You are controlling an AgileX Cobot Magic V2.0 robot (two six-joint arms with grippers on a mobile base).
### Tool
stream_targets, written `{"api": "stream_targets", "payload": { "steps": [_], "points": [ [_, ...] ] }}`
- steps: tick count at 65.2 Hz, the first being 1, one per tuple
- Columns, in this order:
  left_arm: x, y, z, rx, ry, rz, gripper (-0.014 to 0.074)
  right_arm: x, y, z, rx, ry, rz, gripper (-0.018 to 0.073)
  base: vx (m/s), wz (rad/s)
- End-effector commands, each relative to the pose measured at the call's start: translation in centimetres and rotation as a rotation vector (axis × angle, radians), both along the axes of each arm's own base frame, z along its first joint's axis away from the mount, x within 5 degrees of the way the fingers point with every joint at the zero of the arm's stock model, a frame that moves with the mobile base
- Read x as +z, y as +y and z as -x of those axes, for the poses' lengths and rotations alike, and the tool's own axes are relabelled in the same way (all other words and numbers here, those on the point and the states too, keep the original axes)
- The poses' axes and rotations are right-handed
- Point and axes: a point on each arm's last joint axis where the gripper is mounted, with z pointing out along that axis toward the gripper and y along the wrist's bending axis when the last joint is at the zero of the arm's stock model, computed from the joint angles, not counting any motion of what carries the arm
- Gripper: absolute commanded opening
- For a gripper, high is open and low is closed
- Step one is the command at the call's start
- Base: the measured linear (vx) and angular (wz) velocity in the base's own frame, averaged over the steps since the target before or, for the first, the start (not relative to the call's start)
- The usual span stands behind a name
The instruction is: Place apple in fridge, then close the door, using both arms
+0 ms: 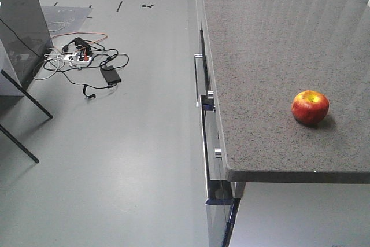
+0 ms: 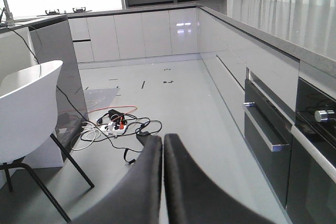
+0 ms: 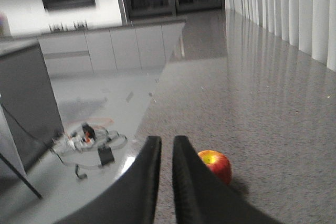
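The red apple (image 1: pixel 310 107) with a yellow stem patch sits alone on the grey speckled counter (image 1: pixel 272 56), near its front right. In the right wrist view the apple (image 3: pixel 216 164) lies just right of and beyond my right gripper (image 3: pixel 167 141), partly hidden by the right finger. That gripper is empty, its jaws parallel with only a narrow gap, above the counter (image 3: pixel 252 103). My left gripper (image 2: pixel 163 139) is shut and empty, pointing over the floor of the kitchen aisle. The fridge and its door are out of view. Neither arm shows in the front view.
A tangle of cables with a power strip (image 1: pixel 87 59) lies on the floor at left. A white chair (image 2: pixel 26 108) with black legs stands by a dark-grey panel (image 2: pixel 58 72). Drawer handles (image 1: pixel 199 85) and an oven front (image 2: pixel 315 145) line the counter's side.
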Motion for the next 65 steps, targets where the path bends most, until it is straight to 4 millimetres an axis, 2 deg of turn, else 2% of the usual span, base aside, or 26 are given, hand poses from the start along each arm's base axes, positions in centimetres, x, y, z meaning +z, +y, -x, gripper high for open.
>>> {"api": "stream_targets", "payload": {
  "steps": [1, 5, 10, 16, 19, 33, 46, 55, 65],
  "points": [
    [0.3, 0.0, 0.1, -0.001, -0.077, 0.004, -0.0007, 3.1, 0.0, -1.4, -0.004, -0.044, 0.068, 0.0232, 0.0, 0.0],
    [0.3, 0.0, 0.1, -0.001, -0.077, 0.004, -0.0007, 4.0, 0.1, -2.2, -0.007, -0.059, 0.068, 0.0344, 0.0, 0.0],
    [0.3, 0.0, 0.1, -0.001, -0.077, 0.004, -0.0007, 4.7, 0.1, -3.6, -0.017, -0.101, 0.08, 0.054, 0.0, 0.0],
    [0.3, 0.0, 0.1, -0.001, -0.077, 0.004, -0.0007, 5.0, 0.1, -5.0, -0.029, -0.133, 0.109, 0.0687, 0.0, 0.0],
    [0.3, 0.0, 0.1, -0.001, -0.077, 0.004, -0.0007, 4.9, 0.1, -5.9, -0.03, -0.134, 0.109, 0.0729, 0.0, 0.0],
    [0.3, 0.0, 0.1, -0.001, -0.077, 0.004, -0.0007, 5.7, 0.4, -10.6, -0.021, -0.013, 0.153, 0.0706, 0.0, 0.0],
    [0.3, 0.0, 0.1, -0.001, -0.077, 0.004, -0.0007, 5.6, 0.8, -17.1, 0.003, 0.194, 0.207, 0.0676, 0.0, 0.0],
    [0.3, 0.0, 0.1, -0.001, -0.077, 0.004, -0.0007, 4.2, 1.0, -21.5, 0.009, 0.28, 0.21, 0.0672, 0.0, 0.0],
    [0.3, 0.0, 0.1, -0.001, -0.077, 0.004, -0.0007, 1.4, 0.5, -25.9, -0.017, 0.397, 0.155, 0.0667, 0.0, 0.0]
  ]
}}
